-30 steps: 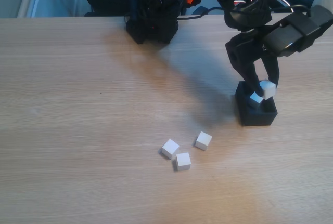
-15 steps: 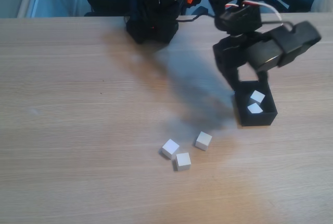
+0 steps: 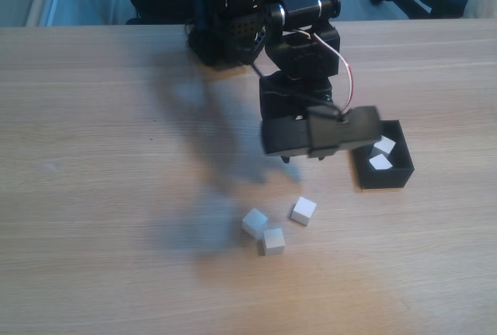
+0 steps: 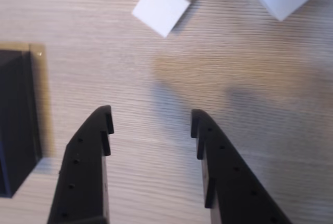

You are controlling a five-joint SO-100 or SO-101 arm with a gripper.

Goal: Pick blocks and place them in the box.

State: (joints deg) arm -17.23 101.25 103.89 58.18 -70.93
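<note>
Now the hand point(image 4: 151, 122) has moved away from the box point(image 3: 384, 176) w/ 2 blocks point(image 3: 382, 153) inside, fingers spread, empty, over the tabletop point(image 3: 93, 195) near 3 loose blocks point(image 3: 272, 226).

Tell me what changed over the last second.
The tool let go of a white block into the black box, which now holds two blocks, then swung away to the left in the fixed view and now hangs open and empty over the table near the three loose blocks. Those three blocks and the box stayed put.
</note>
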